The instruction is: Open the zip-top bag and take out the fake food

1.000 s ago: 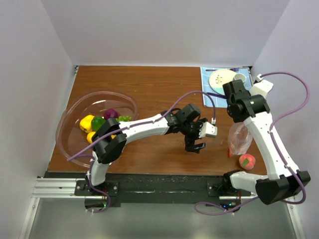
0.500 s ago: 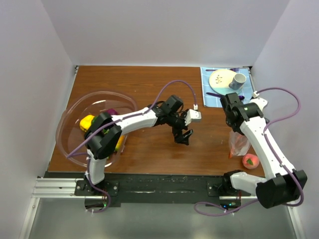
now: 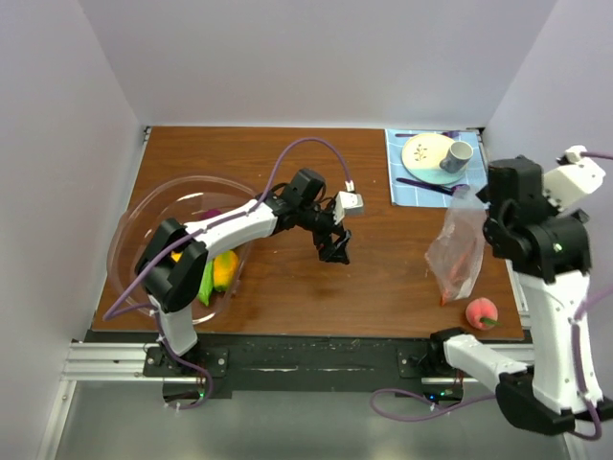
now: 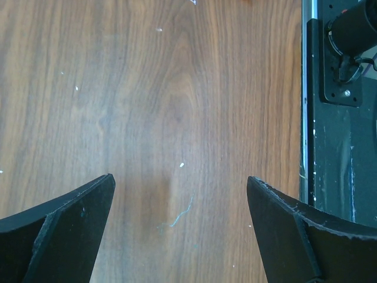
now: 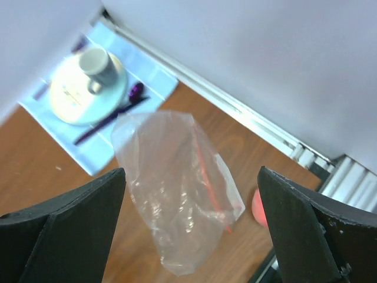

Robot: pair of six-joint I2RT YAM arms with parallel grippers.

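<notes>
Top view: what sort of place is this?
Probably a robot test booth: plain white walls box in one table, two robot arms are bolted to a rail at its near edge, and fake food sits in a clear bowl.

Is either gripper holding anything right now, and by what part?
Nothing is held. The right gripper is open, and the zip-top bag is loose beyond its wide-apart fingers. The left gripper is open over the table.

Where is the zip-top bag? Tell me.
The zip-top bag is at the right of the top view, between the blue placemat and the pink fake fruit.
</notes>
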